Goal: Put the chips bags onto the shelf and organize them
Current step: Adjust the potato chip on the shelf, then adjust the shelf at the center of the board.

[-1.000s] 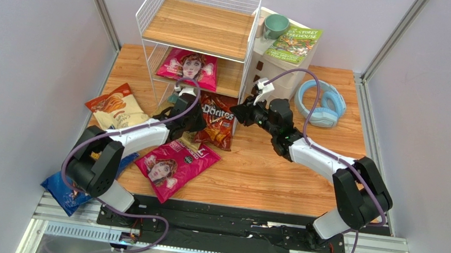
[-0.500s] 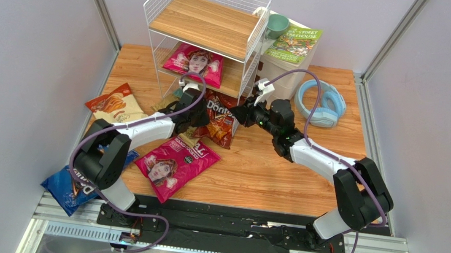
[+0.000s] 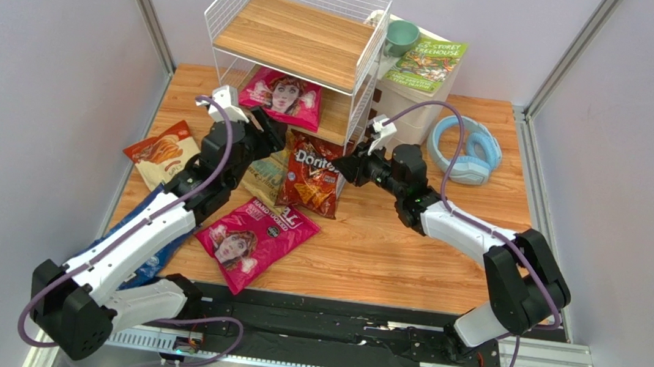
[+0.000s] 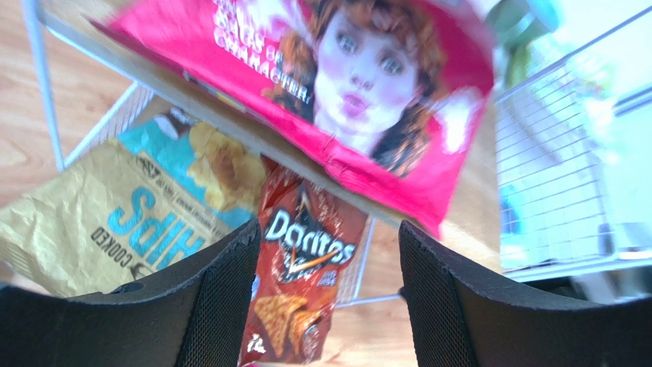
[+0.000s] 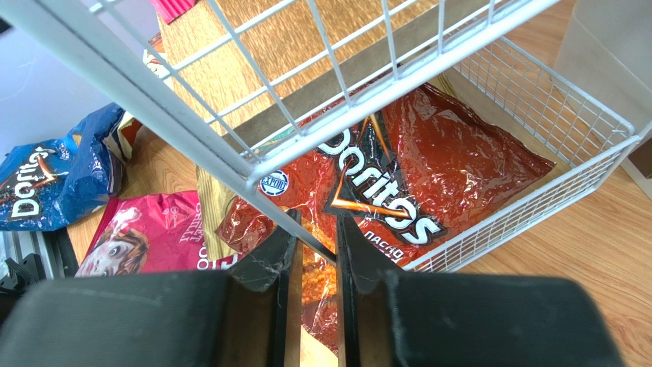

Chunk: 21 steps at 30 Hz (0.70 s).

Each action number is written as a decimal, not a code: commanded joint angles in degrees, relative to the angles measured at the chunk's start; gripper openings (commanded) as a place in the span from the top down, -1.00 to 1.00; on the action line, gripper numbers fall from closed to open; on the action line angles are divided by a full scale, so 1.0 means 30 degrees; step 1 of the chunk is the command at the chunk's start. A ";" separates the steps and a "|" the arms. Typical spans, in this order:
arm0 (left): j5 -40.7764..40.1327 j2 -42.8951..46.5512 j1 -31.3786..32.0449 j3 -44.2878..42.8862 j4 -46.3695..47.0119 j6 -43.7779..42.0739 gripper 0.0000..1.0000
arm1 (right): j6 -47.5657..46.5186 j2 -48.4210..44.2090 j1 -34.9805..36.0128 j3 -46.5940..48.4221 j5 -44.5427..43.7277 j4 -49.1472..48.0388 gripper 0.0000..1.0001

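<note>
1. Pinching a thin wire of the tall white wire-frame shelf (image 3: 293, 39), the right gripper (image 5: 315, 233) is seen nearly closed.
2. The left gripper (image 4: 327, 252) is held wide apart, with nothing between its fingers.
3. A crinkly red foil bag (image 5: 428, 168), lettered "Doritos", is lodged in the lowest tier, one end sticking out.
4. A tan-and-teal bag (image 4: 130, 222), "HIPS" and "COOKED" legible, is laid beside it.
5. A magenta face-printed bag (image 4: 344, 84) is set on the middle tier.

The right pincer (image 5: 312, 229) is clamped on a white wire of the shelf (image 5: 145, 101), the red Doritos bag (image 5: 444, 168) lying on its bottom tier just beyond.
</note>
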State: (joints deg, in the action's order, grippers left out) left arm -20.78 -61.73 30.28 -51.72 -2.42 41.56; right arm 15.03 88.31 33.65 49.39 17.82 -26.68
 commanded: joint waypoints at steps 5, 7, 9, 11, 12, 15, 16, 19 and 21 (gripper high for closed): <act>-0.0515 0.1767 -0.0016 0.1271 -0.3294 0.0588 -0.44 | 0.1611 0.0064 -0.0084 -0.0290 0.0473 0.1656 1.00; -0.1302 0.2879 -0.0016 0.1508 -0.4257 0.0823 -0.44 | 0.1641 -0.0023 -0.0054 -0.0290 0.0562 0.1975 1.00; -0.2297 0.4018 -0.0045 0.1509 -0.5398 0.0476 -0.44 | 0.1438 -0.0315 -0.0054 -0.0436 0.0592 0.2269 1.00; -0.2916 0.4638 -0.0161 0.1247 -0.6193 0.0181 -0.49 | 0.1262 -0.0608 -0.0054 -0.0756 0.0417 0.2738 1.00; -0.3064 0.5047 -0.0279 0.1158 -0.6806 -0.0255 -0.53 | 0.1174 -0.0900 -0.0083 -0.0904 0.0387 0.2856 1.00; -0.3270 0.5402 -0.0950 0.0573 -0.8240 -0.0524 -0.60 | 0.1055 -0.1311 -0.0229 -0.1431 0.0445 0.3149 1.00; -0.3560 0.5432 -0.1070 0.0427 -0.8625 -0.0466 -0.61 | 0.1085 -0.1603 -0.0404 -0.1491 0.0445 0.3382 1.00; -0.4292 0.5227 -0.1509 -0.0218 -0.9769 -0.0377 -0.61 | 0.0765 -0.2305 -0.0640 -0.1813 0.0591 0.3851 1.00; -0.4587 0.4907 -0.1831 -0.0599 -1.0266 -0.0232 -0.61 | 0.0355 -0.2571 -0.0932 -0.1988 0.0855 0.4203 1.00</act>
State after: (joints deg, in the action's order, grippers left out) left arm -30.87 -45.87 26.28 -50.22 -27.49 41.76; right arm 14.72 83.26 32.32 45.87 17.69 -23.77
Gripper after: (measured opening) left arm 0.804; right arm 0.170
